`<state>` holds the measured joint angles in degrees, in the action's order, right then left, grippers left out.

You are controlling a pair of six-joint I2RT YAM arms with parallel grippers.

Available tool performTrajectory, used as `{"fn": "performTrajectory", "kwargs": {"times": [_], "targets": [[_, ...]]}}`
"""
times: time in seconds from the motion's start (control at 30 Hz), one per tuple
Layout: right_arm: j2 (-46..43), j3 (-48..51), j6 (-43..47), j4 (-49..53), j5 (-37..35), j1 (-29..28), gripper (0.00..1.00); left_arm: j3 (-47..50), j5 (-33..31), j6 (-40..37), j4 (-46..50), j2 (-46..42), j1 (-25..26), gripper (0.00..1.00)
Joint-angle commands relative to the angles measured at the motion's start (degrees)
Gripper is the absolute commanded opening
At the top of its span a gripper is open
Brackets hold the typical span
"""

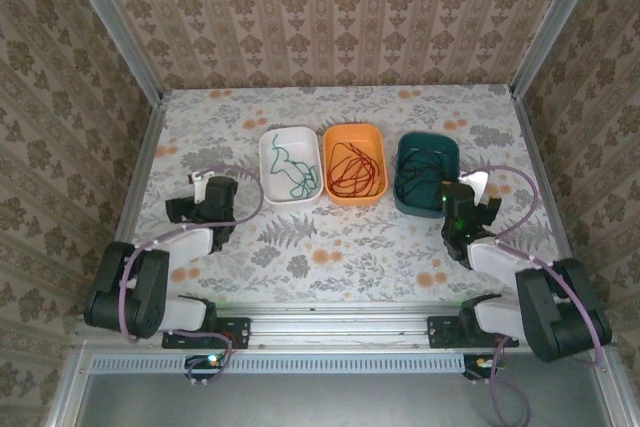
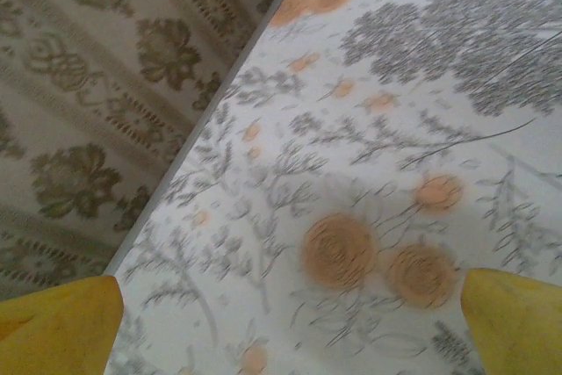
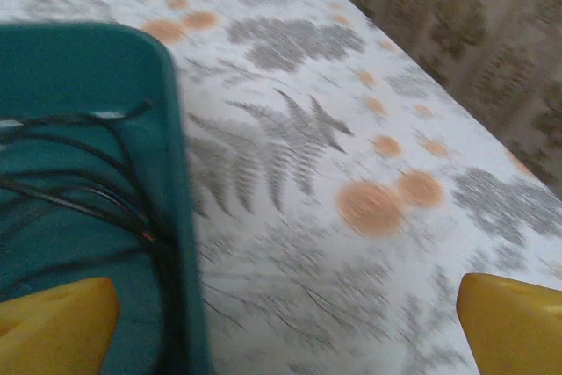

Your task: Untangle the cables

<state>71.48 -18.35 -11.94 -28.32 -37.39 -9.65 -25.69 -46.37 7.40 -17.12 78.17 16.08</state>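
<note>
Separately, the green cable (image 1: pixel 291 169) lies in the white bin (image 1: pixel 266 147) at eleven o'clock, the red cable (image 1: pixel 355 169) in the orange bin (image 1: pixel 353 128) at twelve, the black cable (image 3: pixel 105 208) in the teal bin (image 1: pixel 428 135) at one. The left gripper (image 1: pixel 200 205) at nine and the right gripper (image 1: pixel 470 205) at three both gape wide, holding nothing.

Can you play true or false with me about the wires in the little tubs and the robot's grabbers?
1. The green cable lies in the white tub. True.
2. The red cable lies in the teal tub. False: it lies in the orange tub.
3. The black cable lies in the teal tub. True.
4. The left gripper holds a cable. False: it is open over the bare table.
5. The right gripper is shut. False: its fingers stand wide apart, with nothing between them.
</note>
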Motion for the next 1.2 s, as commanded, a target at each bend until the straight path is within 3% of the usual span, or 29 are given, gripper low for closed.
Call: {"fn": "performTrajectory", "kwargs": {"times": [0.0,0.07,0.13,0.17,0.2,0.23,0.27,0.33,0.47,0.63,0.67,0.7,0.73,0.77,0.8,1.17], "targets": [[3.9,-2.7,5.9,-12.9,10.6,3.0,1.0,-1.4,2.3,-9.0,-19.8,4.1,-0.1,1.0],[7.5,-3.7,8.3,-15.9,16.8,4.3,1.0,-1.8,2.0,-15.3,-27.6,8.1,0.3,1.0],[16.7,-1.0,9.1,-29.1,24.3,6.6,1.0,-0.5,4.7,-20.3,-38.8,13.3,-0.2,1.0],[18.3,-1.5,9.1,-32.0,24.7,7.2,1.0,-0.6,2.9,-21.2,-41.2,14.5,0.1,1.0],[15.4,-3.7,7.8,-22.4,25.7,7.9,1.0,-0.9,4.2,-18.8,-36.8,12.9,-0.2,1.0],[15.5,-4.5,7.3,-19.9,26.8,8.6,1.0,0.0,6.6,-17.7,-36.5,11.9,-1.2,1.0],[17.2,-3.2,8.4,-25.9,27.8,8.4,1.0,1.2,8.0,-18.0,-38.9,11.7,-1.8,1.0],[15.6,-4.3,8.0,-20.9,28.5,8.6,1.0,2.3,10.0,-17.7,-39.6,11.0,-2.1,1.0],[16.2,-4.2,8.3,-22.1,28.9,8.7,1.0,2.9,15.1,-16.1,-38.3,10.0,-4.2,1.0],[16.1,-4.3,8.3,-21.7,28.9,8.7,1.0,3.8,33.2,-9.8,-35.0,10.3,-12.1,1.0],[16.0,-4.4,8.3,-21.4,29.0,8.7,1.0,5.3,32.8,-11.0,-43.4,13.0,-12.6,1.0],[16.1,-4.3,8.3,-21.7,28.9,8.7,1.0,4.5,33.8,-9.0,-36.7,10.4,-12.7,1.0],[16.0,-4.3,8.3,-21.5,28.9,8.7,1.0,3.9,33.6,-9.4,-36.2,10.7,-12.7,1.0],[16.0,-4.3,8.3,-21.7,28.9,8.7,1.0,4.9,32.9,-11.0,-41.4,12.3,-12.3,1.0],[16.0,-4.3,8.3,-21.6,28.9,8.7,1.0,4.4,32.4,-10.2,-37.7,11.0,-11.7,1.0],[16.1,-4.5,9.1,-21.6,26.3,7.2,1.0,4.9,31.7,-11.3,-40.0,11.8,-11.4,1.0]]}}
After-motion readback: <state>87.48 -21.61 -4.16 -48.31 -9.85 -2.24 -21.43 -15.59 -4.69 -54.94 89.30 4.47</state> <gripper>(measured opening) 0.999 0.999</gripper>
